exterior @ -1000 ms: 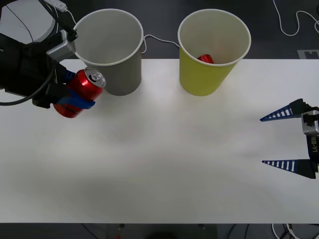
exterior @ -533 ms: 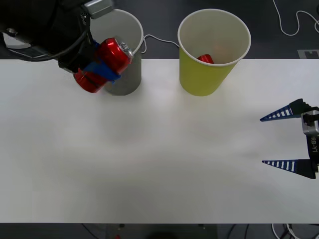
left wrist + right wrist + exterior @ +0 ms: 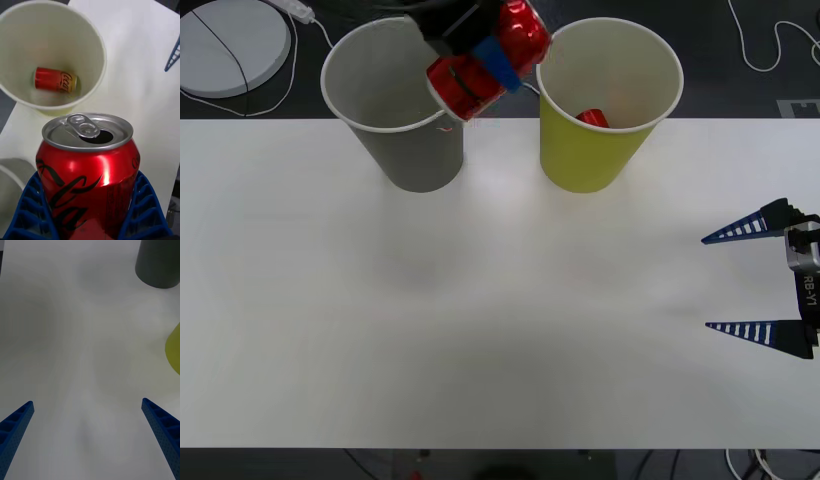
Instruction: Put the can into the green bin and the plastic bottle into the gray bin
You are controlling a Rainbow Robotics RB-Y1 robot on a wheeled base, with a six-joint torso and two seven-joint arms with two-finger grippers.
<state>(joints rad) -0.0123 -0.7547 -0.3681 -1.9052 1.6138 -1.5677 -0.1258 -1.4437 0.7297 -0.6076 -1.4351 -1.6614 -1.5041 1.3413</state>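
Observation:
My left gripper (image 3: 500, 62) is shut on a red can (image 3: 480, 68) with a silver top and holds it tilted in the air, above the gap between the gray bin (image 3: 412, 150) and the green bin (image 3: 585, 160). In the left wrist view the can (image 3: 88, 165) sits between the blue fingers (image 3: 32, 210), with the green bin (image 3: 95, 48) beyond it. A second red can (image 3: 56, 79) lies inside the green bin, also seen from the front (image 3: 592, 118). The plastic bottle is out of view. My right gripper (image 3: 707, 283) rests open at the table's right edge.
The white table (image 3: 480, 330) stretches wide in front of both bins. Cables and a round white disc (image 3: 235, 45) lie on the dark floor behind. The right wrist view shows the gray bin (image 3: 157, 262) and the green bin's edge (image 3: 174, 352).
My left arm has carried the can up and to the right, from beside the gray bin to above the gap between the bins. The right gripper has not moved.

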